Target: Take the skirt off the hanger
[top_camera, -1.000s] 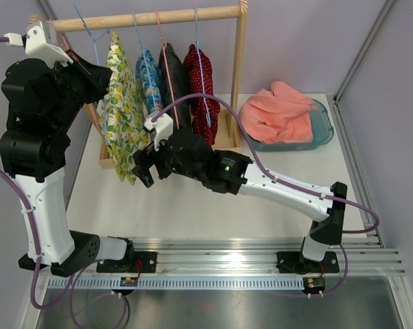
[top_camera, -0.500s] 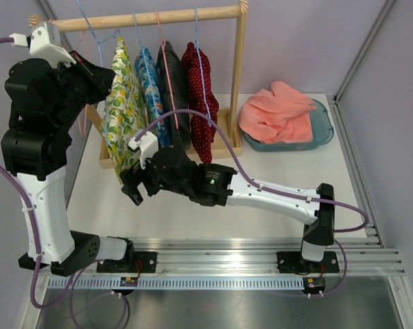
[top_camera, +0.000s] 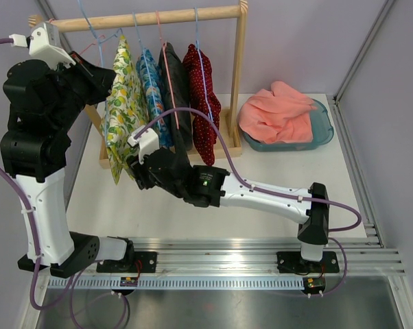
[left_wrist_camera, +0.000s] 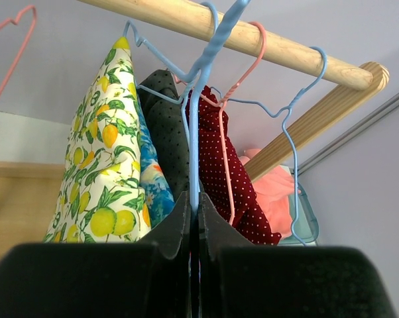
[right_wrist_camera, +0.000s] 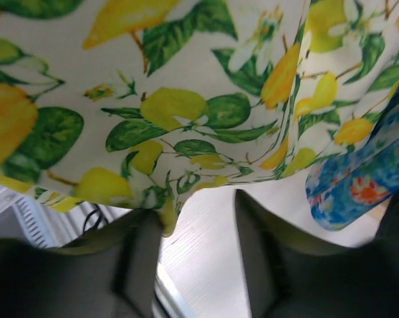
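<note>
White table [top_camera: 282, 161], wooden rack [top_camera: 145, 18] at its 11 o'clock. Lemon-print skirt [top_camera: 124, 116] hangs at the rack's 9 o'clock end (leftmost of four garments). Right gripper [right_wrist_camera: 196, 209] sits at the skirt's 6 o'clock hem, jaws apart, hem edge dipping between them. Left gripper [left_wrist_camera: 193, 199] is up at the skirt's 12 o'clock, clamped tight on a blue hanger [left_wrist_camera: 194, 132] wire.

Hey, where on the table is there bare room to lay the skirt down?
Bare table between the tray and the right arm, and along the rail left of that arm. Crowded under the rack, around the lemon skirt and right gripper.
</note>
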Robot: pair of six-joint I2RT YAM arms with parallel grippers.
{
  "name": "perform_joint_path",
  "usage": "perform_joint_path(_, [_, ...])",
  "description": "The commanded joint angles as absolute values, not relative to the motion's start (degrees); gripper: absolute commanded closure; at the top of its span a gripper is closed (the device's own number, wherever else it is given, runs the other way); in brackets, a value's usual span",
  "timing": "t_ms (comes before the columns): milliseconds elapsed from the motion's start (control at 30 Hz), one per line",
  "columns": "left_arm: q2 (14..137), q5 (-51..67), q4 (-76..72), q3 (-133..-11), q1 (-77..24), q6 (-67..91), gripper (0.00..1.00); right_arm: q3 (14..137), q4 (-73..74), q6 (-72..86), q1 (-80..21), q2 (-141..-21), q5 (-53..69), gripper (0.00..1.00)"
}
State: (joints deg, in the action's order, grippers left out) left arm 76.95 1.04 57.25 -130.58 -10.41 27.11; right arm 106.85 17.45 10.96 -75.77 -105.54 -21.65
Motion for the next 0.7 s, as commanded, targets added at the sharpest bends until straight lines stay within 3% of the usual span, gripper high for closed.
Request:
perform_joint_path(0, [75.0, 3.0, 51.2, -130.2, -10.5, 27.3, 1.00, 108.3, 11.1, 9.6, -76.2, -106.0, -26.5, 0.54])
perform_joint_path(67, [74.6, 2.7, 51.2, -129.5, -10.5, 27.3, 1.00, 108.0, 10.5, 9.7, -76.2, -106.0, -26.1, 0.66])
perform_joint_path(133, [74.4, 2.6, 50.9, -129.2, -10.5, 27.2, 1.00, 107.6, 10.2, 9.9, -76.3, -105.9, -25.9, 0.85])
perform_joint_path(167, [74.3, 2.5, 50.5, -128.9, -10.5, 27.1, 1.00, 106.4, 9.5, 10.2, -76.4, -105.4, -25.6, 0.99])
perform_joint_path(333, [74.1, 0.3, 49.7, -128.3, -10.5, 25.7, 1.00, 100.1, 8.0, 11.6, -77.5, -102.1, -25.5, 1.00])
perform_joint_path(667, [79.3, -7.3, 50.0, -136.4, -9.8, 18.9, 1.00, 67.6, 6.6, 26.9, -82.3, -90.0, -30.2, 1.00])
